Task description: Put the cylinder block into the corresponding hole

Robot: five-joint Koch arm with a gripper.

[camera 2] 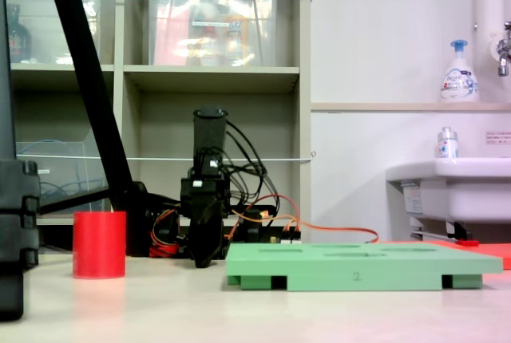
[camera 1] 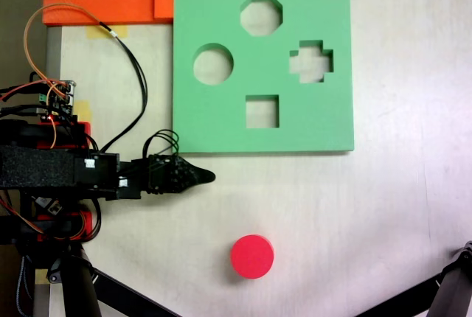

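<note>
jaws low beside green board's near edge, state unclear | red cylinder alone on open bench | round hole uncovered

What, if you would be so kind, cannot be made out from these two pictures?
- Gripper: jaws overlap in both fixed views, so its state is unclear.
- Hole: edge-on in the low fixed view, barely visible on the green board.
- Cylinder block: nothing hidden.

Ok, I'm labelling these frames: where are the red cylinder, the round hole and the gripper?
red cylinder [camera 1: 252, 256]: a fixed view, flat top.
round hole [camera 1: 198, 57]: a fixed view, green rim at its edge.
gripper [camera 1: 204, 177]: a fixed view, dark tip.
</note>
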